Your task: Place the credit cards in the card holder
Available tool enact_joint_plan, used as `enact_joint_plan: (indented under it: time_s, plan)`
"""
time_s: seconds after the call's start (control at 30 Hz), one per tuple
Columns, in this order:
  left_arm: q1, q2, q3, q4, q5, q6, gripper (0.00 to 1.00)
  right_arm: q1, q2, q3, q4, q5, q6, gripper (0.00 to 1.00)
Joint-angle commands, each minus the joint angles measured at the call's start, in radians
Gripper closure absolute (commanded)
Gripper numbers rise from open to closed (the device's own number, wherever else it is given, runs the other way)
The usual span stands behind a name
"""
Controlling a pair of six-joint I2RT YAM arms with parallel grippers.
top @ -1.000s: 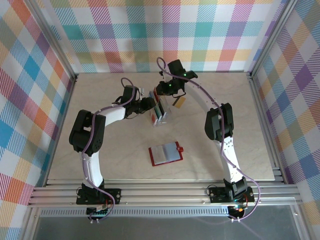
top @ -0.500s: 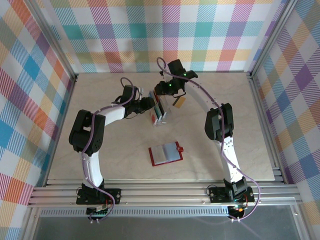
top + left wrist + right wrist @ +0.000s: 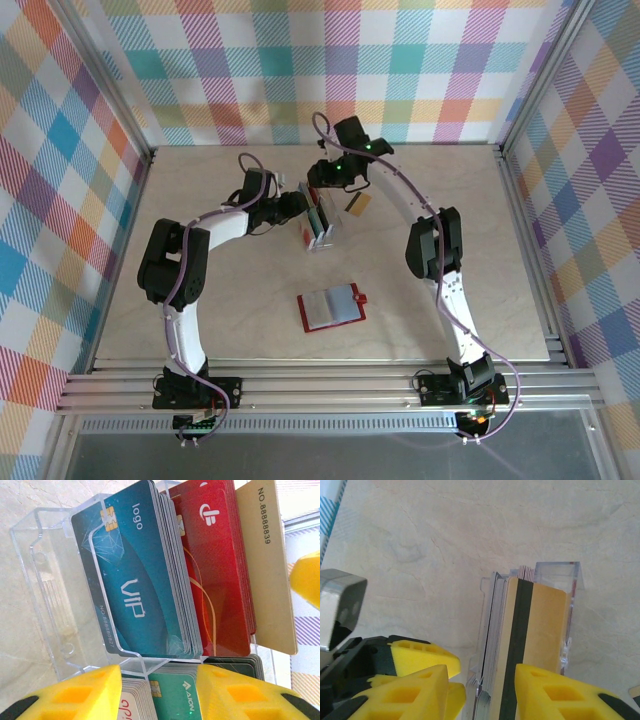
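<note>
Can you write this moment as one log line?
cards: in clear rack | card holder: open | right gripper: open above rack | left gripper: at rack

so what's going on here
Both arms are working at the clear rack of cards. The right gripper hangs open over a gold striped card standing in it; the left gripper is part open at the left side of the rack. The red wallet lies open on the table, apart from them, and one gold card lies flat beside the rack.
</note>
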Motion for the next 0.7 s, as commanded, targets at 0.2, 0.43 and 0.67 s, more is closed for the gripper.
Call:
enact_joint_plan:
  time_s: [0.2,0.43,0.67]
  plan:
    - [0.02,0.021,0.029,-0.007,0.029,-0.012,0.57,0.01,0.063,0.07,-0.06,-0.007,-0.035,0.6]
    - [0.035,0.052,0.081,-0.015,0.034,-0.03,0.57,0.012,0.06,0.068,-0.063,-0.037,-0.032,0.65]
    - [0.039,0.102,0.159,-0.046,0.035,-0.03,0.57,0.011,0.023,0.039,-0.043,-0.074,-0.02,0.7]
